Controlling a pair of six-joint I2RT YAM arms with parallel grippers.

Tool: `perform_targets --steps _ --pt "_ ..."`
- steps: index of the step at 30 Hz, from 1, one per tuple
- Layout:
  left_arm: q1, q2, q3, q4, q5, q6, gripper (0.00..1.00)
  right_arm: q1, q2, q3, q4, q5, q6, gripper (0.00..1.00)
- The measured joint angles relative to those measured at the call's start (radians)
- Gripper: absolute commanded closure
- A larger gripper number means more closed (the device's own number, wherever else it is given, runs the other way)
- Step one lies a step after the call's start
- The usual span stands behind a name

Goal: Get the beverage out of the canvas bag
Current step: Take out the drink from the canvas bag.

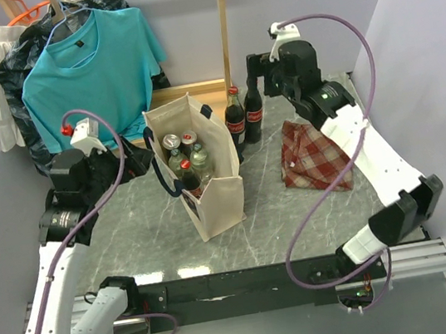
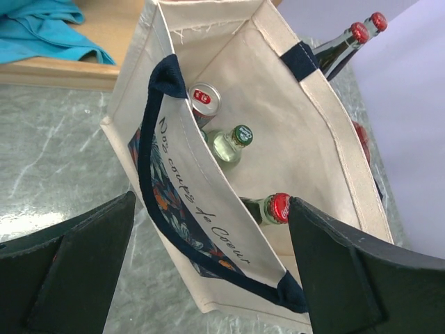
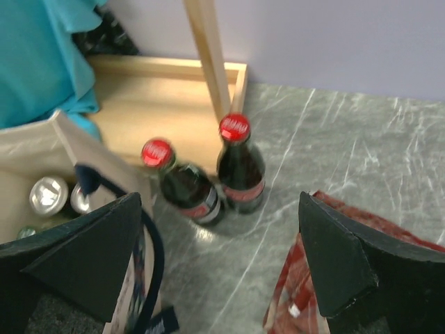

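Hovering beside the bag [image 1: 222, 205], the left gripper [image 1: 132, 165] is holding its two fingers [image 2: 69, 271] wide apart and gripping nothing. In the left wrist view, the bag's open mouth is sitting between and just beyond the fingertips, and the near navy handle [image 2: 147, 160] is arching across the gap between them. The drinks are standing inside the bag. A red-capped bottle [image 2: 277, 207] is sitting closest, just beside the tip of the right-hand finger. A green-capped bottle [image 2: 240, 136] is standing farther out past it. A silver can [image 2: 205, 95] is standing beyond that, toward the far wall of the bag. The bag itself is standing on the grey marble table [image 1: 131, 223].

The right gripper [image 1: 262, 73] is likewise holding its fingers [image 3: 348, 264] spread open, with nothing between them. Two dark soda bottles [image 3: 240, 163] with red caps are standing side by side on the table, outside the bag, just ahead of the fingertips and framed by the gap between them. A red plaid cloth bag [image 3: 299, 292] is lying on the table beside and partly behind the right-hand finger. A corner of the bag and its handle are showing by the left-hand finger. Beyond the fingertips and the soda bottles, a wooden frame [image 3: 208, 56] is standing at the table's far edge, and a teal shirt [image 3: 42, 56] is hanging to its left.
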Motion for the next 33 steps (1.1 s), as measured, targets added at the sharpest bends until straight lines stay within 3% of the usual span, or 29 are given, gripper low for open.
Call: perform_targets --steps 17,21,26,33 --pt "0.0 -0.069 -0.025 -0.027 0.033 -0.018 0.04 0.145 -0.345 -0.18 -0.075 -0.054 0.01 0.0" --pt "0.0 -0.11 -0.011 -0.07 0.035 -0.007 0.04 0.161 -0.36 -0.172 -0.109 -0.105 0.034 0.0" --pt "0.0 -0.048 0.089 -0.107 0.034 0.018 0.04 0.178 -0.344 -0.161 -0.161 -0.151 0.069 0.0" --pt "0.0 -0.035 0.078 -0.098 0.062 0.018 0.04 0.237 -0.262 -0.052 -0.293 0.014 0.181 0.0"
